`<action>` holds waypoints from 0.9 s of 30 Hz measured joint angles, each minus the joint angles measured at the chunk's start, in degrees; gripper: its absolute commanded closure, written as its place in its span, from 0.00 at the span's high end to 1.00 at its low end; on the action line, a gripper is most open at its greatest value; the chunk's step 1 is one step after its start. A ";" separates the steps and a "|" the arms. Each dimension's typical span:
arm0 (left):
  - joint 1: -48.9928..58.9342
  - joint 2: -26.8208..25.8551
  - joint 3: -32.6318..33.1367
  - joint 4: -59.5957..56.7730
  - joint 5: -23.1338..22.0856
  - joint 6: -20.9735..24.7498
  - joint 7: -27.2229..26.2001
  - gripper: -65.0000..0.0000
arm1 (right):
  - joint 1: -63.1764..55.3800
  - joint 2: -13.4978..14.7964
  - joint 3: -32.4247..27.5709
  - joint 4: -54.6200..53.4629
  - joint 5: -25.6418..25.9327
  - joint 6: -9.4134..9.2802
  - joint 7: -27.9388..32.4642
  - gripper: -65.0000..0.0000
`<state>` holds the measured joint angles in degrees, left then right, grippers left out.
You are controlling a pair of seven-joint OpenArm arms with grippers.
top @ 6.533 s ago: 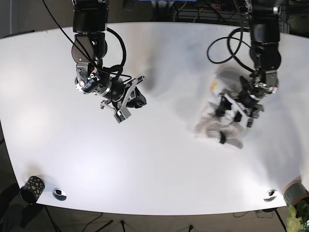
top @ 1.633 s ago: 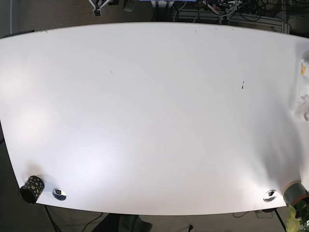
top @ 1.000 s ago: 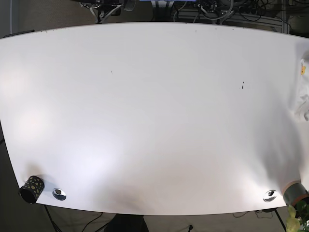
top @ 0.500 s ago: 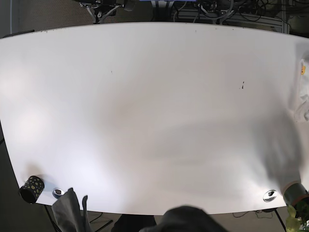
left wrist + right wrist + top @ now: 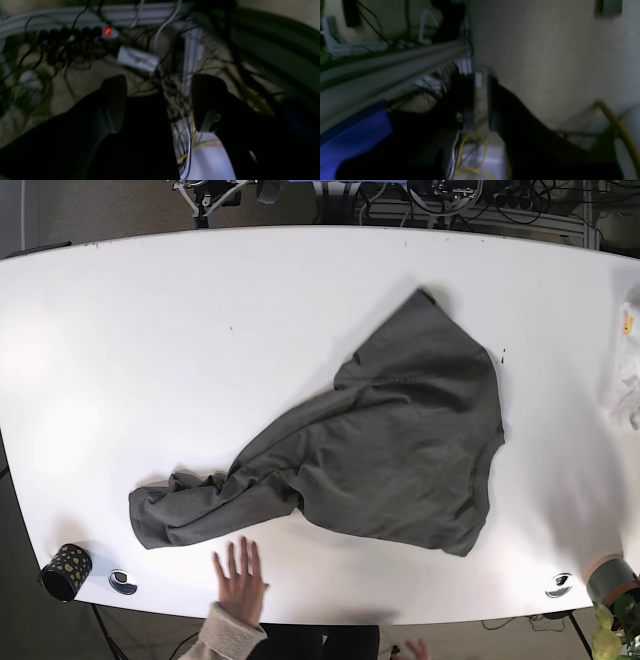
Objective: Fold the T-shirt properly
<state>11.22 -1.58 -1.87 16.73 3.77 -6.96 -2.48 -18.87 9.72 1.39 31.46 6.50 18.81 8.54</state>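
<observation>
White table (image 5: pixel 120 330) now carries a crumpled grey T-shirt (image 5: pixel 400 450), centre toward 7 o'clock, absent a moment ago | hand (image 5: pixel 238 572) at 6 o'clock | left gripper (image 5: pixel 160 100) jaws wide, right gripper (image 5: pixel 481 100) narrow, both off-table | folding unstarted

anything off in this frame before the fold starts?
Yes. The grey T-shirt lies crumpled and skewed across the white table, one end bunched near the front edge. A person's hand rests on the table beside that bunch. Neither arm is over the table; both wrist cameras show only cables behind it.
</observation>
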 measured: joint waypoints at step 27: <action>45.97 -4.11 0.07 72.32 -0.22 -0.74 5.03 0.56 | -43.04 1.11 4.61 50.62 0.50 0.11 -1.05 0.11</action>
<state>57.19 -5.69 -1.80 89.06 3.55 -7.70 2.55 -61.91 10.83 6.00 82.08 7.01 18.92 7.49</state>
